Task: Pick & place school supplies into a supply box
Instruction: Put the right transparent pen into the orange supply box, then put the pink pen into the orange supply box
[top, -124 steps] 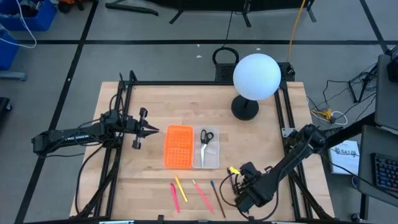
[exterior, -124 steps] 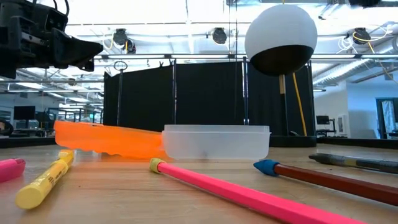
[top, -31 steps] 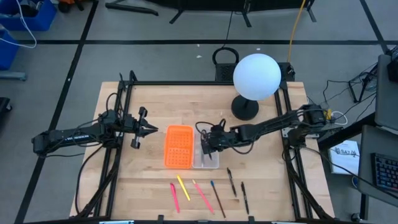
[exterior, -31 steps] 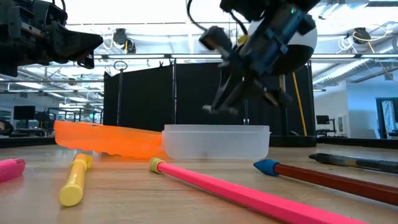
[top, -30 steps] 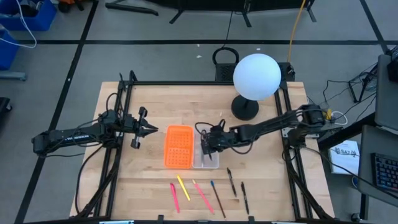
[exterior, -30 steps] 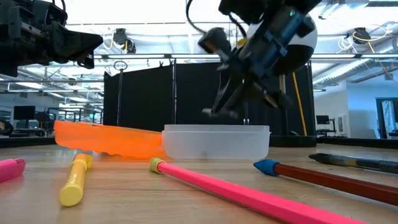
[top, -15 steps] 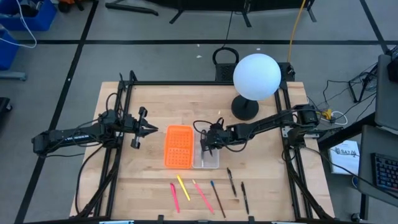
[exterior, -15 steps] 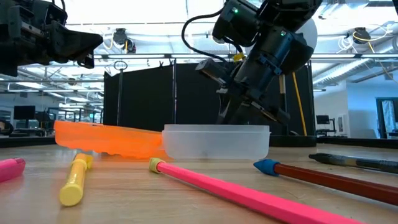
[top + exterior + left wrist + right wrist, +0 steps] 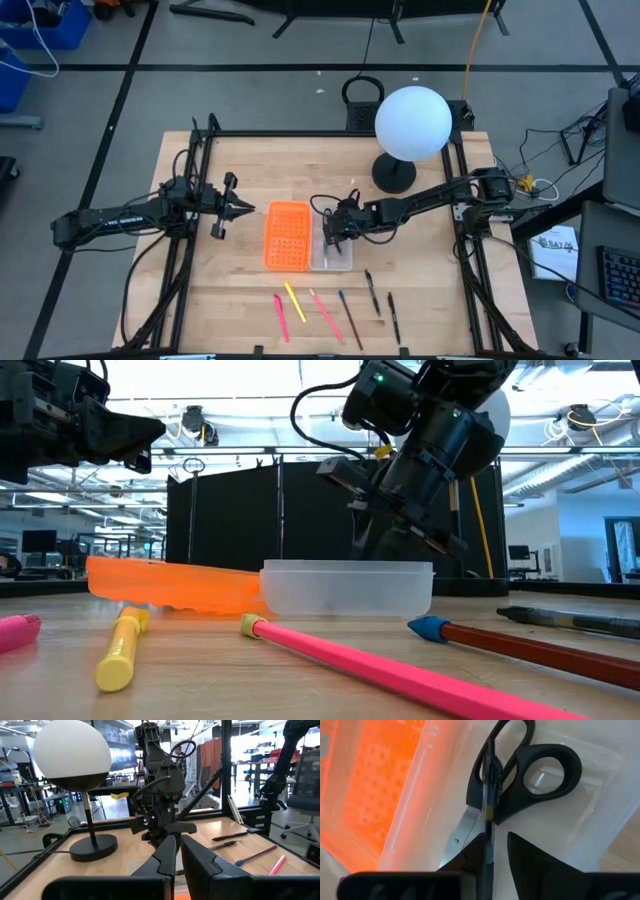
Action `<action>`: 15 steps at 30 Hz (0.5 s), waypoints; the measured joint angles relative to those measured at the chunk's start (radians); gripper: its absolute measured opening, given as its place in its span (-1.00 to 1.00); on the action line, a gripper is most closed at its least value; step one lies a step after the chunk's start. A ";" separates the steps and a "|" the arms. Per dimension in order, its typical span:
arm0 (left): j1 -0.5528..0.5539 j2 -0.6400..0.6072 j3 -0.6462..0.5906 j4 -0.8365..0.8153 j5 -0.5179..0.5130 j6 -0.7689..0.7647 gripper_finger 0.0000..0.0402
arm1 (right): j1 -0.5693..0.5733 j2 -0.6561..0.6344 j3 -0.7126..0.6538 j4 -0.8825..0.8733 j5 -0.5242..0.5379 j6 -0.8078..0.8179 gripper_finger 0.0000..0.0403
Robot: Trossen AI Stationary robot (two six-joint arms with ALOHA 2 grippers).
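The supply box lies open mid-table: orange grid half (image 9: 287, 235) and clear tray (image 9: 336, 262) side by side. Black-handled scissors (image 9: 540, 775) lie flat in the tray. My right gripper (image 9: 497, 842) reaches down into the tray, open, with a thin dark pen (image 9: 489, 795) lying over the scissors beside one finger. In the low view the tray wall (image 9: 345, 590) hides its fingertips. Several pens and pencils, pink (image 9: 280, 313), yellow (image 9: 291, 299), blue (image 9: 342, 303), brown and black (image 9: 371, 291), lie near the table's near edge. My left gripper (image 9: 243, 209) hovers shut, left of the orange half. My right gripper has the dark pen's shaft (image 9: 487, 827) lying along the inner side of one finger (image 9: 470, 855); the other finger (image 9: 535, 857) stands apart from it. The fingers slant down into the tray from the table's right, along the pen. The pen rests on the scissors.
A white globe lamp (image 9: 412, 122) stands on its dark base at the table's far right. A black frame runs around the table's edges. Bare wood lies between the box and the row of pens.
My right gripper has come from the pens at the table's near right down into the tray, moving well left and toward the far edge and turning. The dark pen went down with it and now lies on the scissors.
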 joint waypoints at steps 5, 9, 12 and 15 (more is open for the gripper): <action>0.000 0.000 0.000 0.000 0.000 0.008 -0.82 | 0.000 -0.042 -0.001 0.002 0.000 -0.035 -0.63; 0.000 0.000 0.000 0.001 0.000 0.008 -0.82 | -0.002 -0.121 -0.001 0.001 0.002 -0.096 -0.63; 0.000 0.000 0.000 0.001 0.000 0.008 -0.82 | -0.002 -0.214 -0.001 -0.006 0.004 -0.179 -0.63; 0.000 0.000 0.000 0.007 0.000 0.007 -0.82 | 0.023 -0.326 -0.001 -0.029 0.078 -0.315 -0.64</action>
